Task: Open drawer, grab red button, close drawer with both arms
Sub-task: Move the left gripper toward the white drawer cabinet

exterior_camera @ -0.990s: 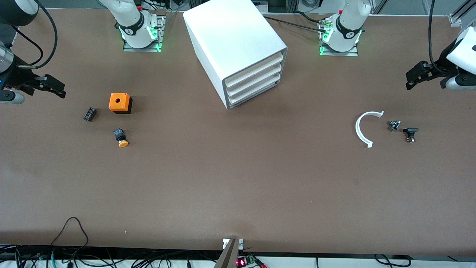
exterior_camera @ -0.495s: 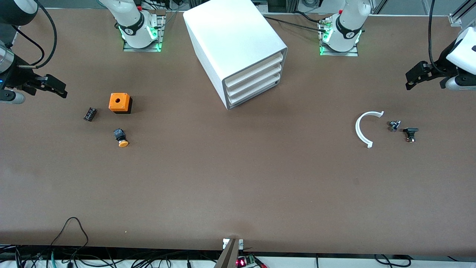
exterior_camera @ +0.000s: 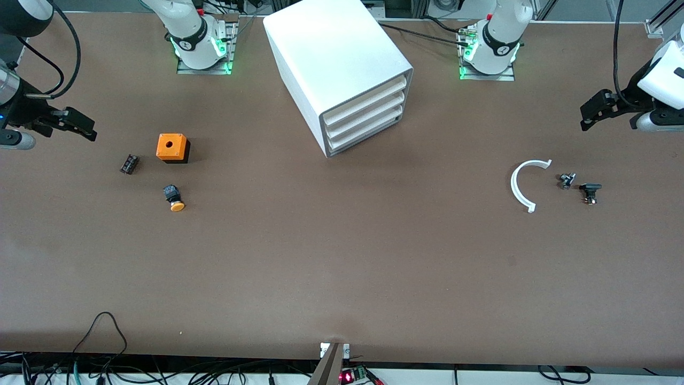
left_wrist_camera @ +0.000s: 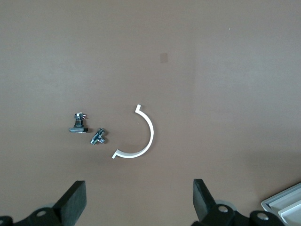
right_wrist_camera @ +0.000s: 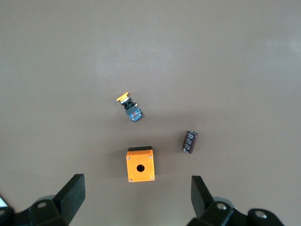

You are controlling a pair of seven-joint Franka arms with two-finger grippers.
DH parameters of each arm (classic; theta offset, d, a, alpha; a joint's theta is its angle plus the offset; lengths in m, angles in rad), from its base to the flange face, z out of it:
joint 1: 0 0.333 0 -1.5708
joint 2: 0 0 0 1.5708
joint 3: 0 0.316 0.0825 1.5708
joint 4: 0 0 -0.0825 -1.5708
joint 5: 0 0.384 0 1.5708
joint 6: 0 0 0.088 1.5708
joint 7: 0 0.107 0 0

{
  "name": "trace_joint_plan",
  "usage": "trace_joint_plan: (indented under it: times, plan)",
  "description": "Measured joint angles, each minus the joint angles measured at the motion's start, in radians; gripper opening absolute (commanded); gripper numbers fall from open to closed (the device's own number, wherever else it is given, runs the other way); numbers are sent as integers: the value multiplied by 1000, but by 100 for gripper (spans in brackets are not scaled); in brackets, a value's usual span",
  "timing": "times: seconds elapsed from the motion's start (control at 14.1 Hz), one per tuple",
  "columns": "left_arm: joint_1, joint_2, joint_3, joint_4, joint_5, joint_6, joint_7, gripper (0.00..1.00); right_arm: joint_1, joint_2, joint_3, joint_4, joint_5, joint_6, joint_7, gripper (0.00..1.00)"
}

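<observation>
Both jaws spread, nothing held. Left gripper [exterior_camera: 588, 114] hangs toward the left-arm end from the drawer cabinet [exterior_camera: 342, 69], over bare table; it has barely moved in the last second. Right gripper [exterior_camera: 80, 126] sits toward the right-arm end, barely moved. No approach to the cabinet, so opening hasn't started. All three drawers flush shut. Red-capped button not visible, presumably inside a drawer; only the orange-capped button [exterior_camera: 174, 198] lies out.
</observation>
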Motion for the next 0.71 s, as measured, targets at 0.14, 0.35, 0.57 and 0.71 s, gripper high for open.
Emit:
trace_joint_plan:
  times: [0.14,0.35,0.57,0.71]
  plan:
    - [-4,9,-7,3,0,-4,0,100,0,4,-2,0,3,2,0,100]
    - [-14,42,-32,10,0,-9,0,100,0,14,-2,0,3,19,0,100]
    - [-22,54,-45,8,-37,-18,0,100,1,43,0,6,6,26,-1,100]
    - [-26,70,-51,-18,-117,-20,0,100,1,60,1,12,6,26,-1,100]
